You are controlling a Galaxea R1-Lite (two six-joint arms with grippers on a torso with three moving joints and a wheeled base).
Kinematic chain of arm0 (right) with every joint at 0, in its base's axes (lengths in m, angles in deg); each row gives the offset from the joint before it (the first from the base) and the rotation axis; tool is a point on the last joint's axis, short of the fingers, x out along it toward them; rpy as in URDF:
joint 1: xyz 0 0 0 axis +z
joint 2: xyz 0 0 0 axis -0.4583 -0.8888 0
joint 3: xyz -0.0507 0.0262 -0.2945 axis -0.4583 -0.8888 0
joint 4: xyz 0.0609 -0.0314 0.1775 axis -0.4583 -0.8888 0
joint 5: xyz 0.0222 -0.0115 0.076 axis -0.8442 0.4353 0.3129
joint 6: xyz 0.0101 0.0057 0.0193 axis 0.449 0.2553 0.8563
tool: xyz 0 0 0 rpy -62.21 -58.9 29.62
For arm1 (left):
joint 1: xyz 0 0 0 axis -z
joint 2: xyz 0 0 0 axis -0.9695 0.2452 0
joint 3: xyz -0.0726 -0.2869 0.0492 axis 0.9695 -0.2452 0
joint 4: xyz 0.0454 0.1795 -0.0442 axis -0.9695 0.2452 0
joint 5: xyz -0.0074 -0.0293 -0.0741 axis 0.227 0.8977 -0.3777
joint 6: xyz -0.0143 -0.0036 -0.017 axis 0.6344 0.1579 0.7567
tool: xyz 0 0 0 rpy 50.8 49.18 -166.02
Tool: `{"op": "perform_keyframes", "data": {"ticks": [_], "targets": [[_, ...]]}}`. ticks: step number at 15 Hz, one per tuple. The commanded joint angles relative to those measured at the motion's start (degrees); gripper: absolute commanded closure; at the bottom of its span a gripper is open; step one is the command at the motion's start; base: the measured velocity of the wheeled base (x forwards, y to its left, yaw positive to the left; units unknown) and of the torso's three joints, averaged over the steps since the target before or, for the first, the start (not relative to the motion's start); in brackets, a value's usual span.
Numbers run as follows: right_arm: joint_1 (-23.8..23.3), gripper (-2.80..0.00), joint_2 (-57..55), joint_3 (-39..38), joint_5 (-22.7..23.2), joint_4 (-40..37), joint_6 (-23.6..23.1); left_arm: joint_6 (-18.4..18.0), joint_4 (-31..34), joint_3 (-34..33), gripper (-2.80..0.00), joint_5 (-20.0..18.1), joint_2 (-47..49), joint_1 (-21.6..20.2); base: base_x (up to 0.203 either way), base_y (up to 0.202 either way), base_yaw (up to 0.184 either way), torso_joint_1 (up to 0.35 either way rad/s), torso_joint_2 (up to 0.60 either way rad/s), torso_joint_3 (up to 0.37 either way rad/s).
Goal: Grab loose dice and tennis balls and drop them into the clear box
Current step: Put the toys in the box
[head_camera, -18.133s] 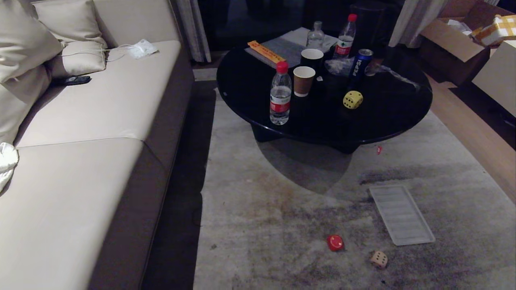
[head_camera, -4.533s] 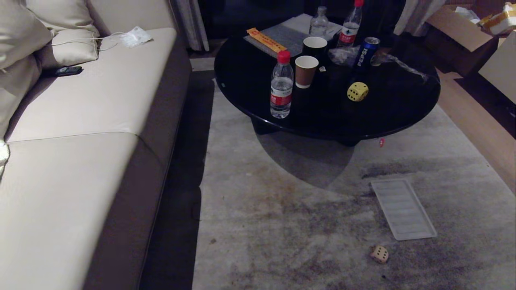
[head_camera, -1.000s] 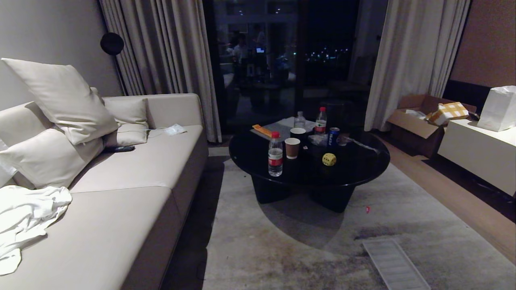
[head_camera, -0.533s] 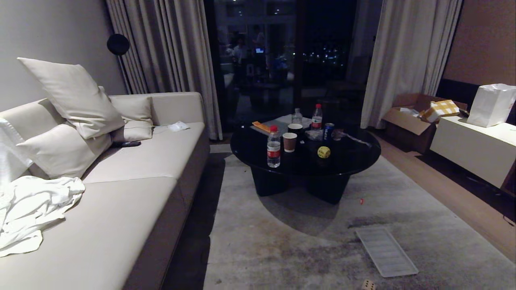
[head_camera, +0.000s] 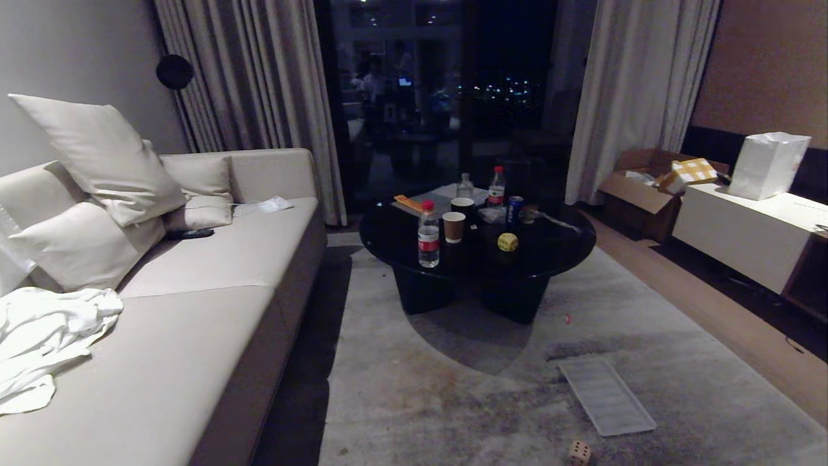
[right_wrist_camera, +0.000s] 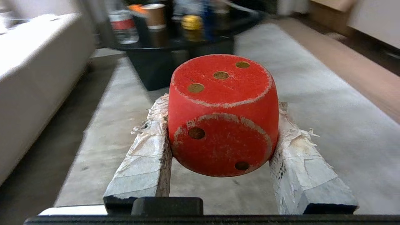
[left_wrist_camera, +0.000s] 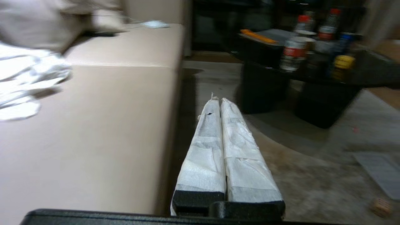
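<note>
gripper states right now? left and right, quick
Left gripper: shut, holding nothing.
Right gripper: shut on the red die, clamped between both fingers.

A home living room at night. Ahead of the right gripper (right_wrist_camera: 218, 103), past the red die (right_wrist_camera: 222, 115) it carries, a round black coffee table (head_camera: 556, 255) holds water bottles, paper cups and a soda can. To that gripper's left runs a long beige sofa (head_camera: 194, 285) with cushions. Beyond the table hang full-length curtains (head_camera: 637, 84) around a dark window. A grey rug (head_camera: 453, 401) lies underneath.
</note>
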State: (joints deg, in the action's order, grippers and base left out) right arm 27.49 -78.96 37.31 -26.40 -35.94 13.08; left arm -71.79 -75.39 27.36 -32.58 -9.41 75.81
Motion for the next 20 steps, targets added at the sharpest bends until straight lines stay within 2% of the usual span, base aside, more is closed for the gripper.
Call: {"op": "perform_keyframes", "data": {"ticks": [1, 20], "targets": [[0.0, 0.0, -0.1, 0.0, 0.0, -0.1, 0.0, 0.0, 0.0, -0.1, 0.0, 0.0, 0.1, 0.0, -0.001, 0.009, -0.154, -0.001, 0.0, -0.002], [0.0, 0.0, -0.1, 0.0, 0.0, -0.1, -0.1, 0.3, 0.0, -0.1, 0.0, 0.0, 0.1, 0.0, 0.0, 0.01, -0.164, 0.003, 0.0, 0.003]]}}
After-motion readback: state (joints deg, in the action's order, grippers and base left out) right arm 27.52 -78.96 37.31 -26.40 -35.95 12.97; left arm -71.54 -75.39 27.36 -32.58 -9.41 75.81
